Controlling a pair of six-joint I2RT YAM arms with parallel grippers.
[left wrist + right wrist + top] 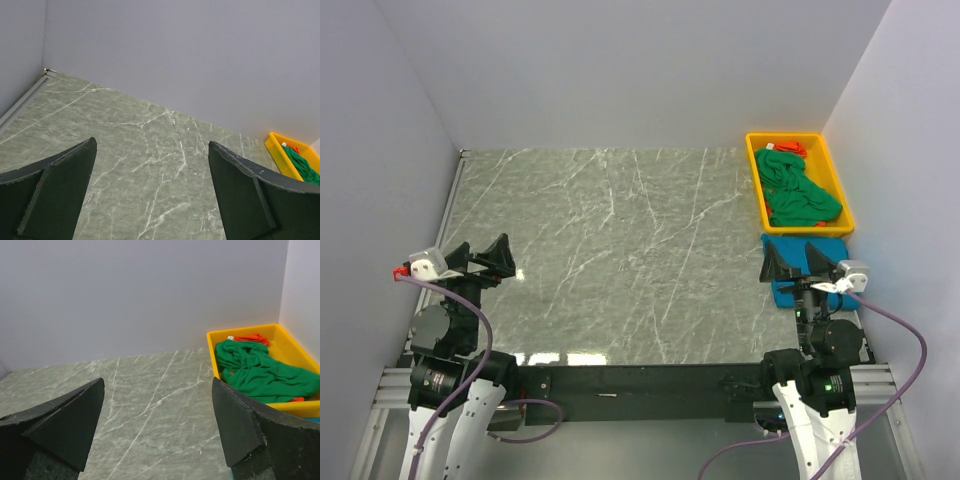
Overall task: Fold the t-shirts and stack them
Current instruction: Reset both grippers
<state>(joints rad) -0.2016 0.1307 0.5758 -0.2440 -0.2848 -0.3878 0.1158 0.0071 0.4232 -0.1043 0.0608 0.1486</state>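
Top view. Left gripper (485, 262), right gripper (798, 262): near edge, jaws spread, empty. Teal-blue t-shirt (785, 294): folded, beneath right gripper, just near of yellow bin (752, 160).
Left wrist view. Bare marble table (150, 130).
Right wrist view. Green t-shirt (260, 367), red-orange piece (252, 338): crumpled in bin, far right. Probably soft, light, limp; pinch a raised fold.

The middle of the bench (610, 250) is free to pass; by the right wall (910, 120) stand the yellow bin (770, 137) and the teal-blue t-shirt (780, 293).

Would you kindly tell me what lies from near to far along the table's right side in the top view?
Blue shirt → green shirt → red piece; the last two lie in the yellow bin.
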